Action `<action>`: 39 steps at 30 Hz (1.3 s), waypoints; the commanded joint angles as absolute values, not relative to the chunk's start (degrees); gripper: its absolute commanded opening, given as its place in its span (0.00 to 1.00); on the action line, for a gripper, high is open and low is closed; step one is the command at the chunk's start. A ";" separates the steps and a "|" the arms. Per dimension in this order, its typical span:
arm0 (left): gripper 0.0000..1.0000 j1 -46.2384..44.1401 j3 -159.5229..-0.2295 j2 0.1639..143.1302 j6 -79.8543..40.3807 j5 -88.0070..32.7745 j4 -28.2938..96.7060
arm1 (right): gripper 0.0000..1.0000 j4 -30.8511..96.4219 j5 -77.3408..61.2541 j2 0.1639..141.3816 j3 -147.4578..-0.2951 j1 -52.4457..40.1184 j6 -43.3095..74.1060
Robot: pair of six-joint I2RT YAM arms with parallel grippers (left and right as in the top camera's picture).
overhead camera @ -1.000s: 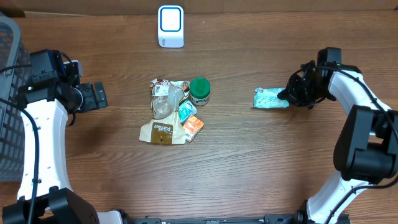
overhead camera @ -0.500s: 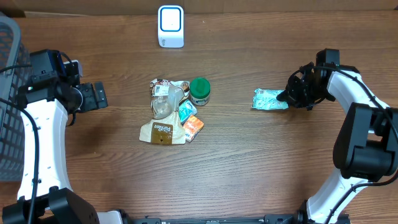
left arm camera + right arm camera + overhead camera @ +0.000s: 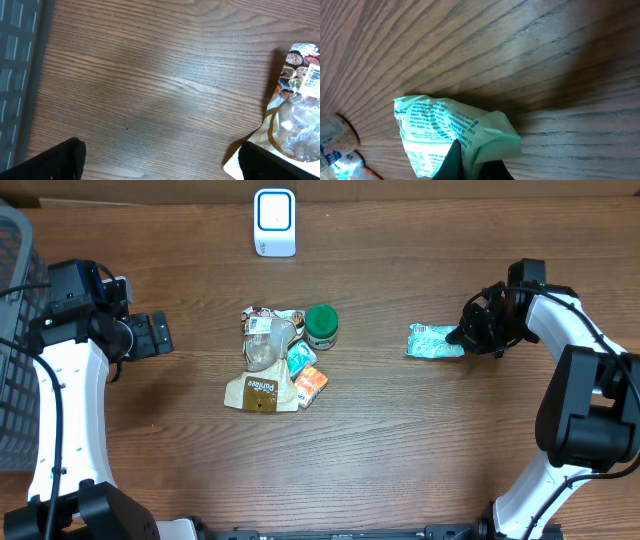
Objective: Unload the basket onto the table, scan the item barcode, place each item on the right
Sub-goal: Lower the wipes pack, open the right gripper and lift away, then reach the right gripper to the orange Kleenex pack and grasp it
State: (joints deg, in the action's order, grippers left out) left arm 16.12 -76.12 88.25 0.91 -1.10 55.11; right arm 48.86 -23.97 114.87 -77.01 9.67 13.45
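A pale green printed packet (image 3: 433, 339) lies on the wooden table at the right. My right gripper (image 3: 465, 335) is shut on its right end. In the right wrist view the crumpled packet (image 3: 445, 125) is pinched between the dark fingers of the right gripper (image 3: 472, 162). A white scanner (image 3: 274, 222) stands at the back centre. My left gripper (image 3: 158, 335) hovers open at the left, with nothing between its fingers. In the left wrist view, bare wood shows between the fingers of the left gripper (image 3: 162, 157).
A pile of items sits mid-table: a brown pouch (image 3: 262, 385), a green-lidded jar (image 3: 321, 326) and an orange packet (image 3: 311, 383). The pouch's edge (image 3: 295, 115) lies by my left gripper's right finger. A dark mesh basket (image 3: 15, 330) stands at the left edge.
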 commanded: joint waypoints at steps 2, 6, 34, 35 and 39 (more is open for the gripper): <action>0.99 16.19 -76.62 88.40 -0.03 -1.52 55.09 | 0.05 49.17 -21.43 115.33 -76.84 9.96 13.30; 1.00 16.19 -76.60 88.40 -0.03 -1.52 55.09 | 0.36 51.00 -21.45 115.31 -78.48 11.29 13.04; 0.99 16.19 -76.62 88.40 -0.03 -1.52 55.09 | 0.65 69.65 -27.11 115.22 -96.20 -7.66 11.25; 1.00 16.19 -76.62 88.40 -0.03 -1.52 55.09 | 0.65 69.21 -27.11 115.22 -95.83 -9.13 12.62; 1.00 16.19 -76.62 88.40 -0.03 -1.52 55.09 | 0.65 66.89 -27.09 115.24 -93.08 -14.96 13.89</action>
